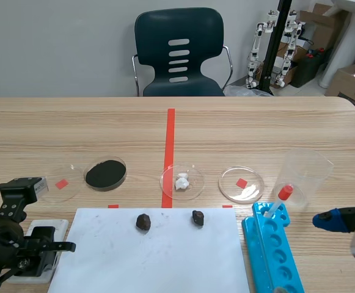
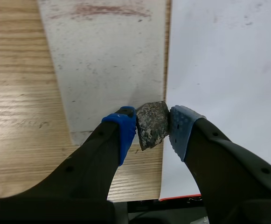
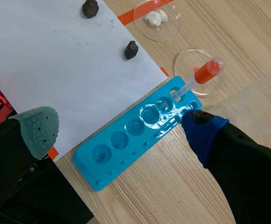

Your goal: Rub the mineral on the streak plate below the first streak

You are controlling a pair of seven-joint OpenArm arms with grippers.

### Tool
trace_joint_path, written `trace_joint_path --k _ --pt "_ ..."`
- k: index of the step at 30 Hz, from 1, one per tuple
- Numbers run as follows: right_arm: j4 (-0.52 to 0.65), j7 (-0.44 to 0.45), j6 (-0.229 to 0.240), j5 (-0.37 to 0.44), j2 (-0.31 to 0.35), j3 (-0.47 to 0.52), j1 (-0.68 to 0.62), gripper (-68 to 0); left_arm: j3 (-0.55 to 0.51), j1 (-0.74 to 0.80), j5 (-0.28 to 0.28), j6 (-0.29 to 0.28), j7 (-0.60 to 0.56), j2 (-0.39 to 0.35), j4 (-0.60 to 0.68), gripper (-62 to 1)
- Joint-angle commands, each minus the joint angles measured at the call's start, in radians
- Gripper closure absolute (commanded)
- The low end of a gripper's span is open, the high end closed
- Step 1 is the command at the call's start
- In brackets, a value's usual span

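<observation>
Left wrist view showed the left tool (image 2: 152, 128) clamping the mineral (image 2: 151, 122) over the streak plate (image 2: 107, 70), short of the first streak (image 2: 109, 10); pressing down and dragging seemed next.

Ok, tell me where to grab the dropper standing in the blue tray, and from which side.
Probably the clear stem just under the red bulb, with the open right hand coming from above on the robot's side. The dropper leans out of the tray's far end well, bulb raised, and the cup stands close behind it.
</observation>
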Motion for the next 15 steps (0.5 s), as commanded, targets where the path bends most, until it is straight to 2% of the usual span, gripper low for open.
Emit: trace_joint_path --k 1,4,7,12,15 --pt "0.016 0.008 -0.001 0.008 0.011 0.002 0.006 -54.7 -0.001 0.005 0.076 0.035 0.029 -0.007 -0.006 -14.7" --pt "0.016 0.008 -0.001 0.008 0.011 0.002 0.006 -54.7 -0.001 0.004 0.154 0.072 0.061 -0.007 -0.006 -14.7" --pt "0.016 0.008 -0.001 0.008 0.011 0.002 0.006 -54.7 -0.001 0.004 0.188 0.077 0.075 -0.007 -0.006 -14.7" --pt "0.016 0.008 -0.001 0.008 0.011 0.002 0.006 -54.7 -0.001 0.004 0.165 0.075 0.072 -0.007 -0.006 -14.7" --pt "0.016 0.008 -0.001 0.008 0.011 0.002 0.006 -54.7 -0.001 0.005 0.102 0.05 0.056 -0.007 -0.006 -14.7"
